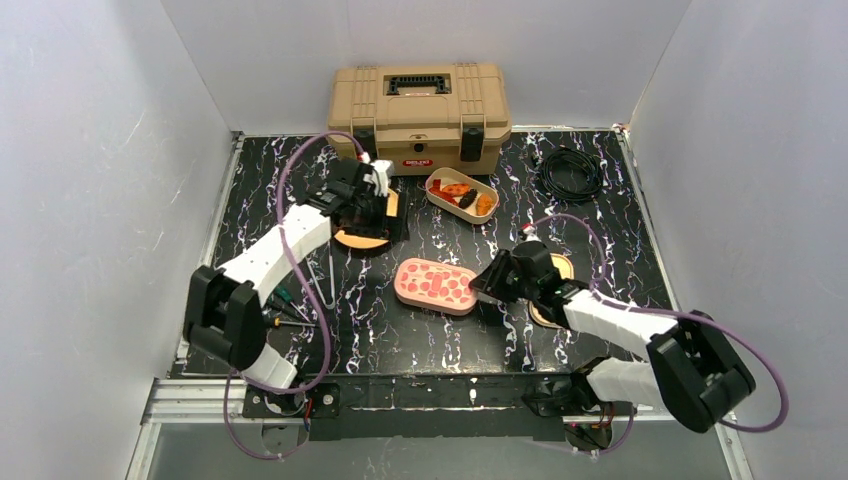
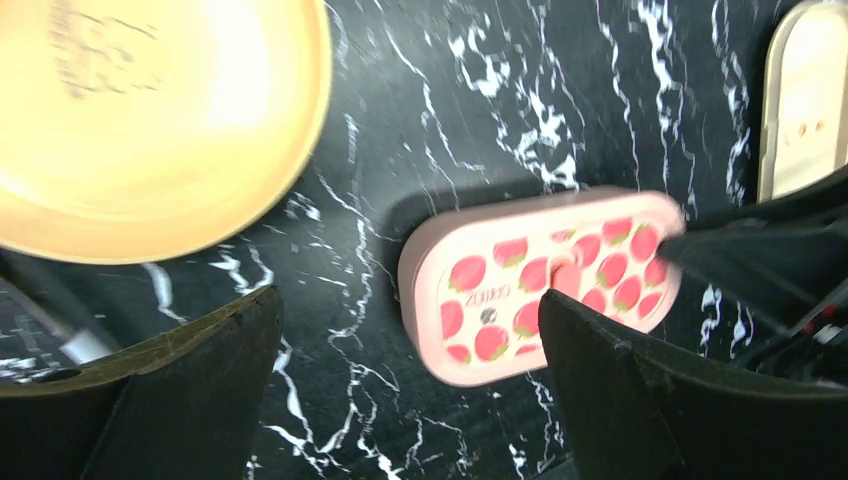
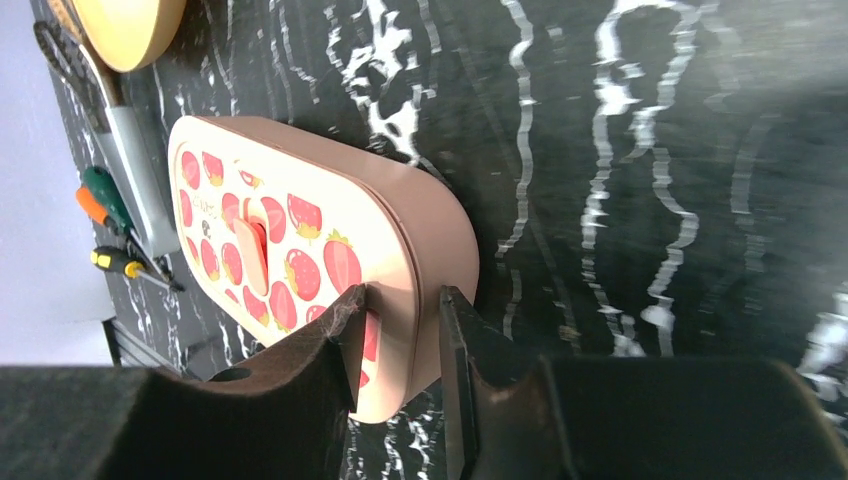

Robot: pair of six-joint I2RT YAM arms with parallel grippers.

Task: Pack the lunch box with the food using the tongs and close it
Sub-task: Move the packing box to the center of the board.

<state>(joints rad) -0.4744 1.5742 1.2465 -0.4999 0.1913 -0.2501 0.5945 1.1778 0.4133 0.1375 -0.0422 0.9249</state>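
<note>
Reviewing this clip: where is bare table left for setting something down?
Bare marble: the near strip of table in front of the pink lid; the right side between the cable coil and the right arm. Crowded: left, around the plate, tongs and screwdrivers.

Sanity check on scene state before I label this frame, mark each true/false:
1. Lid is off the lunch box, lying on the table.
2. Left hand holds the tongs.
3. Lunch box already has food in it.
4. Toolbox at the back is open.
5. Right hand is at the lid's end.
1. True: the lid lies flat on the table, apart from the lunch box.
2. False: the left hand is open and empty. The tongs lie on the table.
3. True: orange-red pieces and a dark piece are inside.
4. False: the toolbox is closed.
5. True: the right hand straddles the lid's end rim.
</note>
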